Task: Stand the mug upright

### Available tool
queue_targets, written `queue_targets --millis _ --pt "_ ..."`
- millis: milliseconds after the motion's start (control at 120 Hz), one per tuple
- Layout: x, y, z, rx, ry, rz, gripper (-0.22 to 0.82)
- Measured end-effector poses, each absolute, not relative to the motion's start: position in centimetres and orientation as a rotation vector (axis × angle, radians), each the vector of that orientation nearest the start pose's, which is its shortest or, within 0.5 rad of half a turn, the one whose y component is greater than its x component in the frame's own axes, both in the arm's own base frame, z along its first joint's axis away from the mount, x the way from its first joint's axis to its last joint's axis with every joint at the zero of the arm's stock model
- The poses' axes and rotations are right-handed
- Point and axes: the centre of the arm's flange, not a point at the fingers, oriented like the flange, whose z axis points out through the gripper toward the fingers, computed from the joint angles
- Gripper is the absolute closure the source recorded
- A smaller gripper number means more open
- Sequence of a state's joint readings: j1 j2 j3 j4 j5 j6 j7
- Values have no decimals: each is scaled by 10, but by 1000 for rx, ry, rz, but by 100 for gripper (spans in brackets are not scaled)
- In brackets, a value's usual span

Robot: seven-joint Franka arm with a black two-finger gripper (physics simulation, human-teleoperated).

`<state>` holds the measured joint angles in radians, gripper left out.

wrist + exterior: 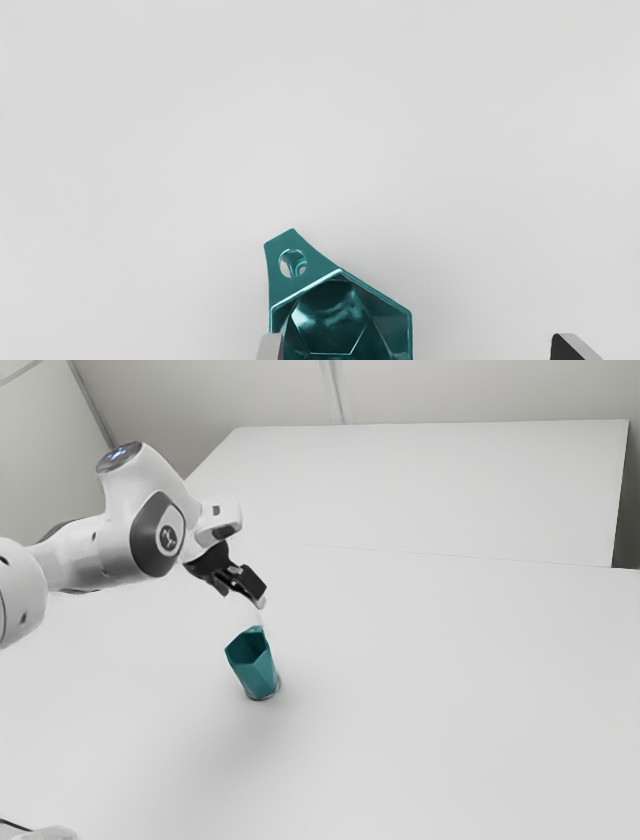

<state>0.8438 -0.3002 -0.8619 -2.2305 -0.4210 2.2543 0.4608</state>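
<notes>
reaching in from the exterior view's left, a white arm [130, 540] holds its black gripper [257, 597] tilted down above a teal mug [257, 665], its fingers [270, 347] spread wide apart with nothing gripped between them. the mug stands mouth up on the white table [450, 710], well in from the far edge, its handle [280, 287] pierced by a round hole; in the wrist view one finger overlaps the rim while the other is well apart from it.

The wrist view's edge cuts off the glossy teal six-sided mug [335, 320] and the black hand's [254, 598] fingers [270, 348]; the finger nearest the mug hides some rim.
</notes>
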Motion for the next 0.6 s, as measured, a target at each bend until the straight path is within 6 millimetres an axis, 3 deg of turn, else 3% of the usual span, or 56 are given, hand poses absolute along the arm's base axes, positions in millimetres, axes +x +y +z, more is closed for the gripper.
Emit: queue_targets --millis 100,250,400,600 --pt "527 -37 510 -3171 407 -380 1" --pt "547 -42 584 -3159 444 -348 1" --pt "573 -52 619 -3169 537 -273 0" --pt "571 -53 645 -3121 413 -183 0"
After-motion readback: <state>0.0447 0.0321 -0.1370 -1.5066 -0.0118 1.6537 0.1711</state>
